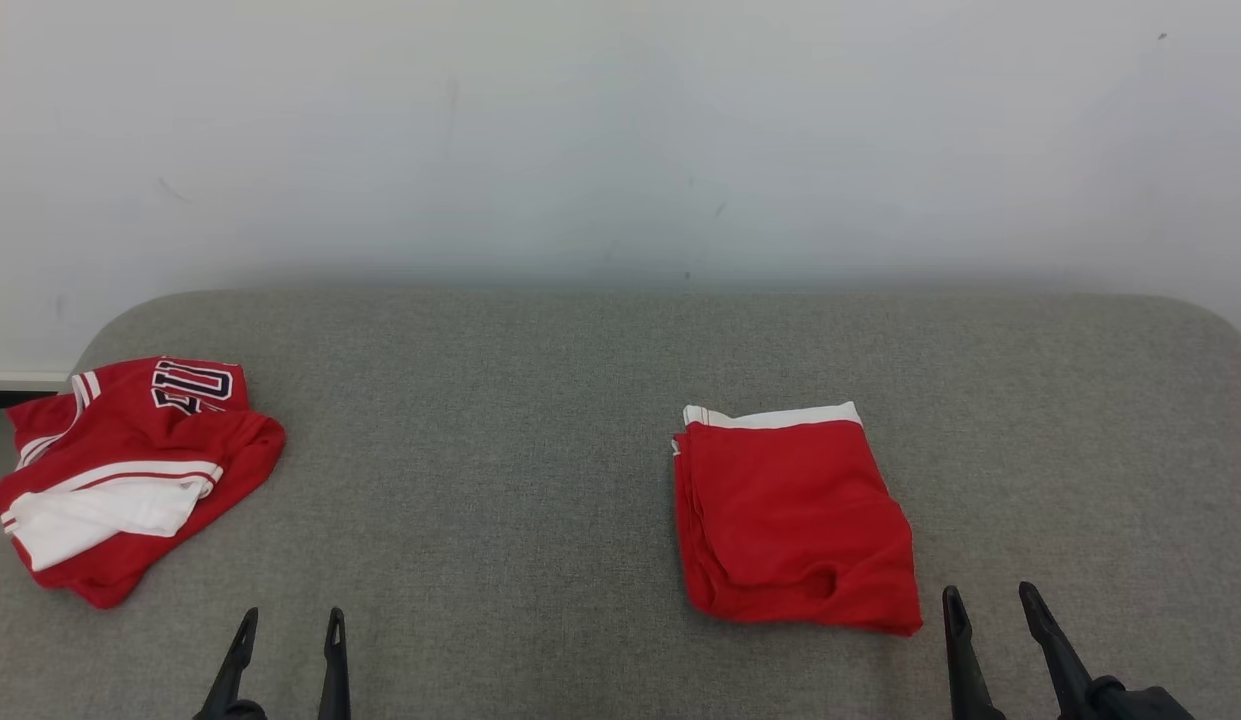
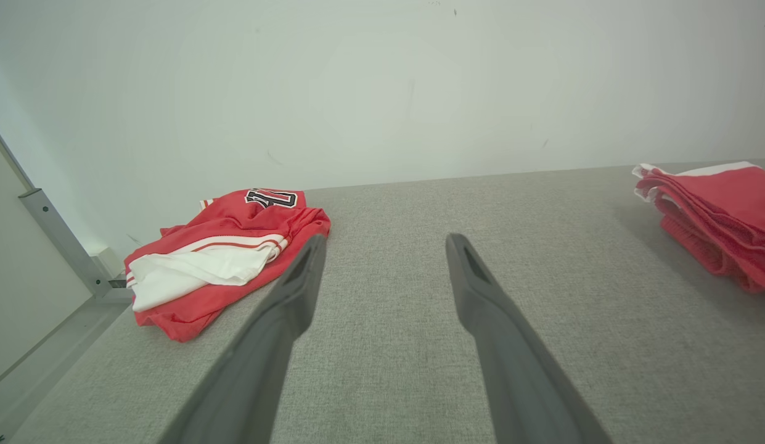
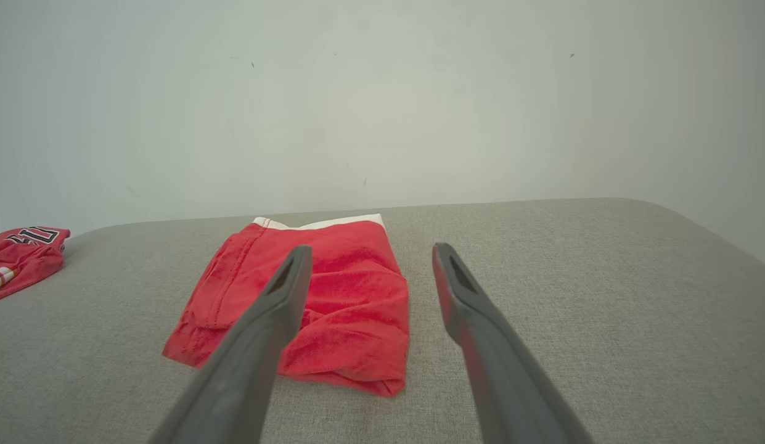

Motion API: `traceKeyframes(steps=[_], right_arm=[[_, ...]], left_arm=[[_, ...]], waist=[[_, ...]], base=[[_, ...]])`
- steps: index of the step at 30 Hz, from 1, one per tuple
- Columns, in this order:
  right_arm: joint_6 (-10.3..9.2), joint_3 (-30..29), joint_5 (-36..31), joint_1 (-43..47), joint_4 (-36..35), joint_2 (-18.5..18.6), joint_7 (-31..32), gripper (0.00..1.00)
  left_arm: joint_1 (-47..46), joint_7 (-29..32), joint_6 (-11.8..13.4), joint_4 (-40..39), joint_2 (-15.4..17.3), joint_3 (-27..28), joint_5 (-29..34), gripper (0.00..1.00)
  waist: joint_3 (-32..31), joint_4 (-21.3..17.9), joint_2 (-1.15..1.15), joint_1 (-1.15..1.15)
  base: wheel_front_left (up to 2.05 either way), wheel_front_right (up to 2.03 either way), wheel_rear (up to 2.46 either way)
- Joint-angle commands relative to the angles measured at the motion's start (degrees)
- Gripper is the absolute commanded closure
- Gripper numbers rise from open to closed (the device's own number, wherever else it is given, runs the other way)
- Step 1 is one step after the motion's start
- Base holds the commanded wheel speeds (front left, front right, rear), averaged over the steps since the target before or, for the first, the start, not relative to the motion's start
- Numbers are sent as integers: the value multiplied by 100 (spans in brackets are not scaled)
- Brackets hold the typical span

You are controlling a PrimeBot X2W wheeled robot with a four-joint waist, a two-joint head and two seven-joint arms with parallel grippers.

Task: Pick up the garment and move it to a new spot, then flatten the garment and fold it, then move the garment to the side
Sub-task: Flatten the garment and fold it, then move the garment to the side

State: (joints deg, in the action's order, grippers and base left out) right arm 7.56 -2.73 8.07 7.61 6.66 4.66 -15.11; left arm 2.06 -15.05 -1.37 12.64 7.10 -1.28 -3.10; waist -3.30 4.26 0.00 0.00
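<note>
A folded red garment with a white band along its far edge lies flat on the grey padded table, right of centre. It also shows in the right wrist view and at the right edge of the left wrist view. A crumpled red and white jersey with dark numbers sits at the table's far left. My right gripper stands open and empty just near and right of the folded garment. My left gripper is open and empty, near the front edge, right of the jersey.
A plain white wall rises behind the table. The table has rounded far corners. A grey metal rail runs beyond the left edge. Bare grey surface stretches between the two garments and to the right of the folded one.
</note>
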Motion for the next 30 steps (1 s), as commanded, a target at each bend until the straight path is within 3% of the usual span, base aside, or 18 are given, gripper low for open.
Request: traceKeyframes(steps=[1, 30], right_arm=[[-13, -14, 56, 36, -8, -34, -6, 0], [-13, 38, 34, -45, 179, 96, -6, 0]], left_arm=[[-34, -19, 5, 8, -6, 13, -15, 0], [-58, -19, -51, 28, -12, -17, -3, 0]], waist=[[0, 0, 0, 0], [45, 28, 0, 0]], base=[[0, 0, 0], [0, 0, 0]])
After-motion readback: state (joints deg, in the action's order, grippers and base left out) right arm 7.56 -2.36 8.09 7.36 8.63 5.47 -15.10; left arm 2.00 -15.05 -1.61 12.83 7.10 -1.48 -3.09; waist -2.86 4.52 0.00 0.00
